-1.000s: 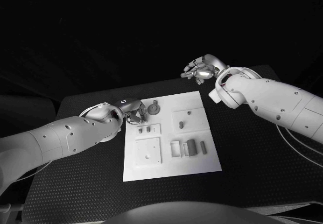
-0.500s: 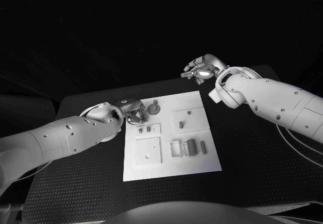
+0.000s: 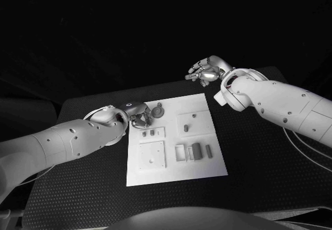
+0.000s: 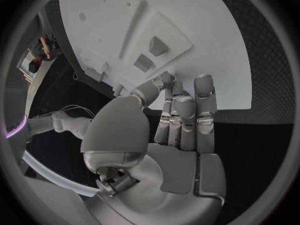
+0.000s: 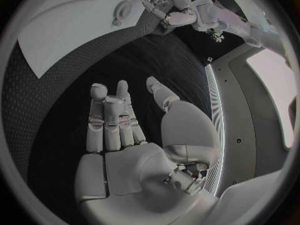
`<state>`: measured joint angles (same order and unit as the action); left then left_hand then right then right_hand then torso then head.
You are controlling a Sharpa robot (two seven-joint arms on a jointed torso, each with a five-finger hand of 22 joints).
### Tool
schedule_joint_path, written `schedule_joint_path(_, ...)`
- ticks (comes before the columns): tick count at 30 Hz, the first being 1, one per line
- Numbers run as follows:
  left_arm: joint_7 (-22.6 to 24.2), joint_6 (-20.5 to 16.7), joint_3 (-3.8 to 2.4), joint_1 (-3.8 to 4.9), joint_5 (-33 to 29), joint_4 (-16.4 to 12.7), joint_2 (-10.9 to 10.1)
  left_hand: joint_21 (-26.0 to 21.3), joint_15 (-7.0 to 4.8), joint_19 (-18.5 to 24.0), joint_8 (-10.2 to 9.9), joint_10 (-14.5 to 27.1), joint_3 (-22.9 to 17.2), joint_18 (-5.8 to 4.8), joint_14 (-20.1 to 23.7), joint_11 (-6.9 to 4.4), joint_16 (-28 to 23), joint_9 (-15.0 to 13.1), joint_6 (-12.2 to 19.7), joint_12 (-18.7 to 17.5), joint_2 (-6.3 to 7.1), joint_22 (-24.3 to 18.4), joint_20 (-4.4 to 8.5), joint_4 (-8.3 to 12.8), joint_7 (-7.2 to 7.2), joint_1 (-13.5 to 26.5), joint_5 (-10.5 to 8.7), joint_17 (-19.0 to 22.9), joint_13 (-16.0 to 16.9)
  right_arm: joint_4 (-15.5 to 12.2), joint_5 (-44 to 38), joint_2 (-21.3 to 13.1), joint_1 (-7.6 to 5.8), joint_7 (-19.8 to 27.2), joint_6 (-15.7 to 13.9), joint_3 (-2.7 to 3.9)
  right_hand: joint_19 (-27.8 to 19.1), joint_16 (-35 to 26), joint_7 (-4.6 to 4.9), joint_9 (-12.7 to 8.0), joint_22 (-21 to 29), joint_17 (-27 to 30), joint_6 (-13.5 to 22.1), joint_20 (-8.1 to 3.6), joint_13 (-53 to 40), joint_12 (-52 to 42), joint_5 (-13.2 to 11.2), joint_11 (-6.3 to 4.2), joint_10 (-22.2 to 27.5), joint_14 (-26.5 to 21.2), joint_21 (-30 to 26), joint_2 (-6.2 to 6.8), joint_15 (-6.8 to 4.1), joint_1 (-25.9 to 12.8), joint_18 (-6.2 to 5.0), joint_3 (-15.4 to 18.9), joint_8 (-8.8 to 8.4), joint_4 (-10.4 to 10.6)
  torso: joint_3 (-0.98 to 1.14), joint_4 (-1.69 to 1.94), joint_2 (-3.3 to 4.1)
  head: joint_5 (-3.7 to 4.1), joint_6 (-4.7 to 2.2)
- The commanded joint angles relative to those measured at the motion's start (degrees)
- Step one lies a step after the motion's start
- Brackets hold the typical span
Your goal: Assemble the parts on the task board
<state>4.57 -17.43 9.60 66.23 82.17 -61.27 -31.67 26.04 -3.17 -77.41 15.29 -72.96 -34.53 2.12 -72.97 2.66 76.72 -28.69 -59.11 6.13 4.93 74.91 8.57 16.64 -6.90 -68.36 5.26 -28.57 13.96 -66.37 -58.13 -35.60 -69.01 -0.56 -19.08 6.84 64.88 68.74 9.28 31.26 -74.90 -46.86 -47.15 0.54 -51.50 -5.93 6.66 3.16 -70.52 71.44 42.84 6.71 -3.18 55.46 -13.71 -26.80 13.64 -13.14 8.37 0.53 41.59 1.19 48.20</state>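
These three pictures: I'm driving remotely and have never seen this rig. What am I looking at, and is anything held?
It is a robot with two white arms ending in silver hands. The square picture looks down from its head at a black table with a white board carrying small grey parts. The round pictures come from cameras behind each wrist. The left hand sits at the board's far left corner, fingers over its edge; I cannot tell if it holds anything. The right hand hangs above the table beyond the board, fingers apart, holding nothing.
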Motion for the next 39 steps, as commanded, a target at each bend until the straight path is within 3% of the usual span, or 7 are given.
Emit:
schedule_joint_path(1,-0.23,1.59,0.06,-0.01,0.69,-0.09,0.3,0.22,-0.54,0.08,0.16,-0.22,-0.23,5.2,-0.03,0.15,-0.22,-0.02,-0.2,-0.1,-0.26,1.18,0.47,0.02,-0.14,0.1,0.34,0.06,0.06,-0.04,-0.05,0.03,0.02,0.51,0.48,0.03,0.03,-0.02,0.29,0.1,-1.1,0.07,0.0,-0.33,-0.06,0.2,0.12,-0.03,-0.39,-0.1,-0.19,-0.18,-0.11,-0.21,-1.29,-0.05,-0.28,0.12,0.01,-0.01,0.0,0.14,-0.03)
schedule_joint_path(10,-2.57,3.51,0.42,-0.01,1.8,0.29,0.19,0.19,-0.45,0.22,0.1,-0.1,0.22,5.04,0.05,0.24,-0.21,0.05,0.02,-0.31,-0.23,1.2,0.48,-0.03,-0.24,0.71,-0.12,0.08,0.04,-0.05,-0.05,-0.03,0.02,0.51,0.48,0.03,0.03,-0.02,0.29,0.1,-1.1,0.07,0.0,-0.33,-0.07,0.2,0.12,-0.03,-0.39,-0.1,-0.19,-0.17,-0.11,-0.22,-1.29,-0.05,-0.28,0.12,0.02,0.03,-0.02,0.18,0.06)
schedule_joint_path(19,-2.24,3.44,1.44,-0.02,1.86,0.9,0.81,0.17,-0.47,0.28,0.11,-0.16,0.27,5.02,0.09,0.22,-0.2,0.06,0.04,-0.31,-0.23,1.21,0.5,0.02,-0.22,0.71,-0.15,0.09,0.06,0.05,-0.05,0.14,0.02,0.54,0.5,0.03,0.04,-0.03,0.29,0.11,-1.1,0.07,0.0,-0.33,-0.07,0.21,0.12,-0.03,-0.39,-0.1,-0.19,-0.17,-0.11,-0.23,-1.28,-0.04,-0.28,0.12,0.02,-0.03,0.03,0.17,0.12)
schedule_joint_path(39,-1.58,2.71,1.49,-0.06,1.58,1.41,1.13,0.14,-0.63,0.36,-0.11,-0.58,0.65,4.91,0.13,0.06,-0.15,0.24,0.57,-0.24,0.29,1.19,0.64,0.04,-0.4,0.82,-0.29,0.12,0.23,0.19,-0.05,0.2,0.03,0.53,0.53,0.03,0.03,-0.03,0.29,0.12,-1.1,0.08,0.0,-0.32,-0.08,0.24,0.11,-0.03,-0.4,-0.1,-0.2,-0.17,-0.11,-0.27,-1.29,-0.04,-0.29,0.13,0.05,0.0,-0.05,0.35,0.16)
